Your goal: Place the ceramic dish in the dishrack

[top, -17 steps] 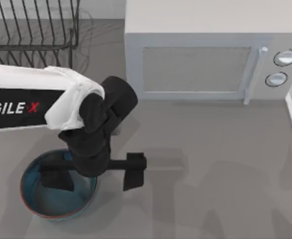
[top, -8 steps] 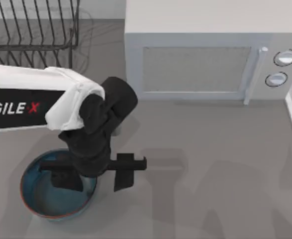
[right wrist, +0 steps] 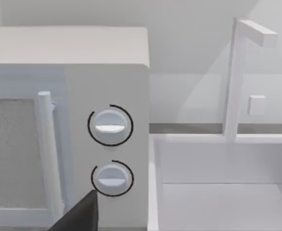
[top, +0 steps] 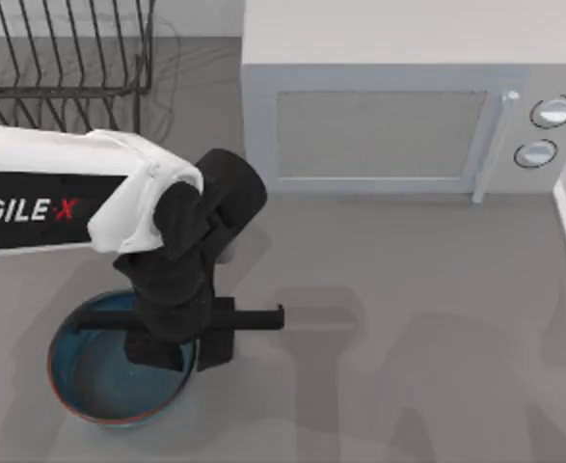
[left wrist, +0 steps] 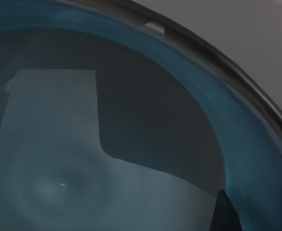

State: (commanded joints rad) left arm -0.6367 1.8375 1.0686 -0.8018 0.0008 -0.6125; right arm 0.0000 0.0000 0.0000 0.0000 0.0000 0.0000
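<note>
Left gripper [top: 194, 340] lowered over the round blue-glazed ceramic dish [top: 99, 381] with its thin reddish-brown rim, fingers [top: 215, 345] pinched onto the dish's right-hand rim, one inside, one outside. Dish resting on the grey table [top: 408, 328] at front left. Black thin-wire dishrack [top: 61, 58] well behind the fingers, at back left. "AGILE X" printed on the arm. White boxy microwave [top: 398, 106] at back right.

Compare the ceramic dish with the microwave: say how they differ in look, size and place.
The ceramic dish is round, shallow and blue with a reddish-brown rim; the microwave is a white box with two dials. The dish is far smaller. It sits at the near left under the left gripper; the microwave stands at the back right. Both rest on the grey table.
</note>
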